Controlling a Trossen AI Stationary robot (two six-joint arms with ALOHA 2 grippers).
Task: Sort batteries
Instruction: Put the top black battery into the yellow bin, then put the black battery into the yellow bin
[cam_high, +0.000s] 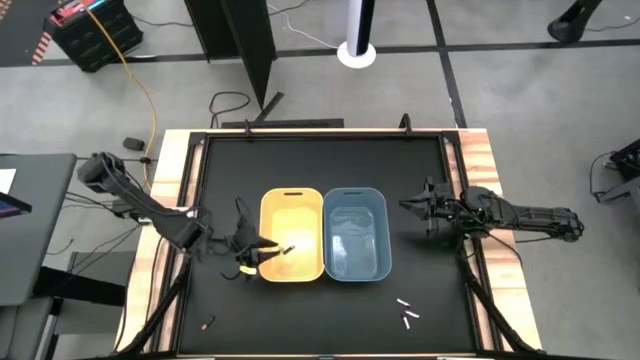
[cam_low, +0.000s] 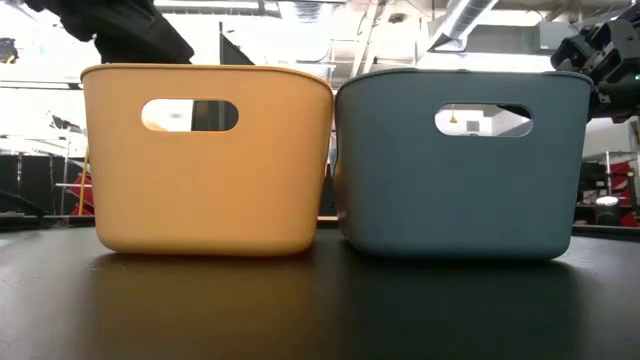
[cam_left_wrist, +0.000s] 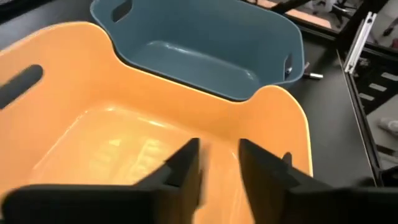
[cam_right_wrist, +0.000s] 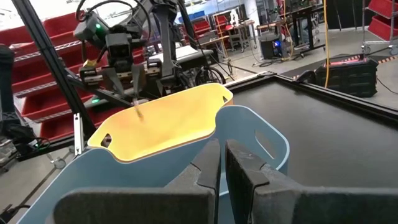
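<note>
The left pincer (cam_high: 268, 253) hangs over the yellow bin (cam_high: 292, 234), fingers parted – a battery (cam_right_wrist: 139, 112) dropping; right pincer (cam_high: 412, 206) closed, empty

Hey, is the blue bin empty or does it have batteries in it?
Empty: the blue bin shows only bare floor in the high and left wrist views.

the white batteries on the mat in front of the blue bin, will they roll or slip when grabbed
The white batteries look like slim cylinders, so they would probably roll if nudged sideways. They lie close together, so grabbing one may knock another. Being so small, they are likely light and easily pinched askew.
</note>
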